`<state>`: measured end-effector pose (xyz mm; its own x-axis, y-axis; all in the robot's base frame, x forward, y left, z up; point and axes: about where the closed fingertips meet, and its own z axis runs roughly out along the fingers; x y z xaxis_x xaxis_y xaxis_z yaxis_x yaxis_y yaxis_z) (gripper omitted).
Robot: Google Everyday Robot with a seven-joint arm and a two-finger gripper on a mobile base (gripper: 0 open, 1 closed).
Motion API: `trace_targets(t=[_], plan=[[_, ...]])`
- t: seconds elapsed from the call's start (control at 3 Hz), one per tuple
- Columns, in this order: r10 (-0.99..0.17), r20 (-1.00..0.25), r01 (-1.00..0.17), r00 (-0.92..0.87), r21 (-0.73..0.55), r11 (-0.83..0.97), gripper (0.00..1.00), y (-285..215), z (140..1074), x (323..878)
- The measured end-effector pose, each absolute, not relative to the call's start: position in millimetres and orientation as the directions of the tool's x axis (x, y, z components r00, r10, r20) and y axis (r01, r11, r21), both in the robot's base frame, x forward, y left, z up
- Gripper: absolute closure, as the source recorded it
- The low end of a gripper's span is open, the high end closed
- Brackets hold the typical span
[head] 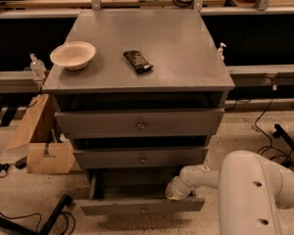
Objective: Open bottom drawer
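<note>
You see a bowl (72, 54) and a dark packet (137, 61) apart on the cabinet top (181, 43). A cardboard box (46, 155) stands beside the cabinet.

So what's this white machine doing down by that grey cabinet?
A robot is working on the cabinet's bottom drawer. Its white arm reaches in from the right, and the gripper is at the drawer's right end, just behind the front panel. That drawer is pulled out well beyond the two drawers above it, so you can see inside it. On top of the cabinet sit a bowl and a dark packet, which the robot is not touching.
</note>
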<state>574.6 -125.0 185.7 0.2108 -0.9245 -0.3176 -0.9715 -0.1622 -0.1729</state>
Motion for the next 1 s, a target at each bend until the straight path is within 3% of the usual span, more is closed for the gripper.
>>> trace_targets(t=[0.33,1.0], plan=[[-0.924,-0.319,-0.972,0.211,-0.170,-0.163,0.98,-124.0,184.1,573.0],[-0.944,-0.280,-0.985,0.173,-0.072,-0.159,1.00,-125.6,182.0,537.6]])
